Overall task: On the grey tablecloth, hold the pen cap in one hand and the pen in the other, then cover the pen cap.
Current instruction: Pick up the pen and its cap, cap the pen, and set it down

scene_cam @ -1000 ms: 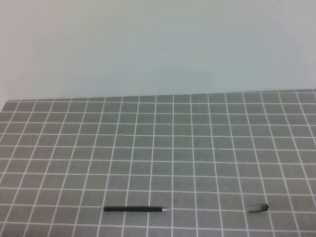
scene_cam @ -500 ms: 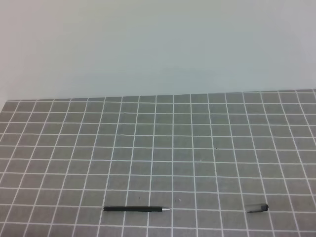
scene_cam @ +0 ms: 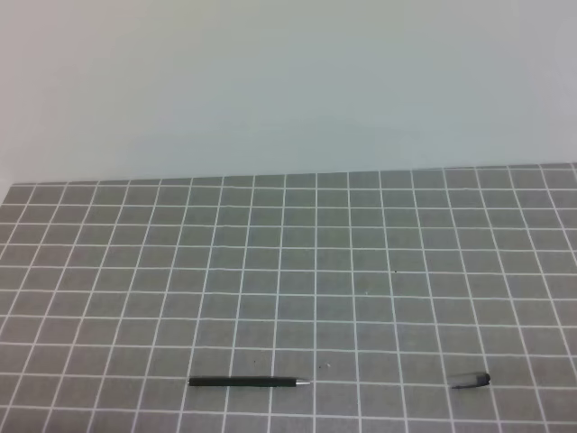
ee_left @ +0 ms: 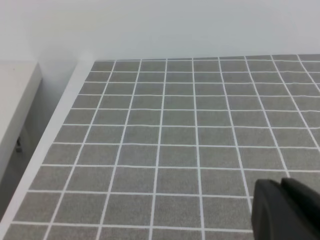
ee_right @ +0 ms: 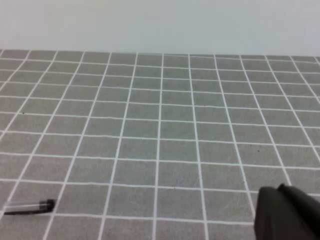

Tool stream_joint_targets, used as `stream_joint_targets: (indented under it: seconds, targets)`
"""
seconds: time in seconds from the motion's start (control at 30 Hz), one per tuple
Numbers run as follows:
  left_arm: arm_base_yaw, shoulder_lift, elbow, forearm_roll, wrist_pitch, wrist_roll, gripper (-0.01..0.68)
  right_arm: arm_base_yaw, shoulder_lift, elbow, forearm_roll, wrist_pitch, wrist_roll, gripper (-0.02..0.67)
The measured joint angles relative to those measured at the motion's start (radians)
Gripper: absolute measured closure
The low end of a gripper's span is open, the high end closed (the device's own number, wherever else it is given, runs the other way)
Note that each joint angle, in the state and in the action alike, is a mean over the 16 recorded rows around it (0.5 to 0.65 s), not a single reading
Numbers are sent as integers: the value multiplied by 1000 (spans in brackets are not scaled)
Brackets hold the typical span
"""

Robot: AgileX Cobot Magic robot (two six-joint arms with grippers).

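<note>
The pen (scene_cam: 248,382) lies flat on the grey tablecloth (scene_cam: 288,271) near the front, left of centre, with its silver tip pointing right. The pen cap (scene_cam: 471,382) lies on the cloth at the front right, several squares from the pen. It also shows at the lower left of the right wrist view (ee_right: 30,206). No arm shows in the exterior high view. Only a dark part of the left gripper (ee_left: 287,212) shows at the lower right of its wrist view. A dark part of the right gripper (ee_right: 287,215) shows the same way, well right of the cap.
A plain white wall (scene_cam: 288,81) rises behind the cloth's far edge. In the left wrist view the cloth's left edge (ee_left: 60,135) drops off, and a white surface (ee_left: 15,100) stands beside it across a gap.
</note>
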Motion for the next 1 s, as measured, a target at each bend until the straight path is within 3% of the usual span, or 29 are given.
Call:
stream_joint_targets:
  seconds: [0.57, 0.77, 1.0]
  targets:
    - [0, 0, 0, 32, -46, 0, 676, 0, 0, 0, -13, -25, 0, 650]
    - [0, 0, 0, 49, -211, 0, 676, 0, 0, 0, -26, -148, 0, 650]
    - [0, 0, 0, 52, -529, 1, 676, 0, 0, 0, -35, -402, -5, 650]
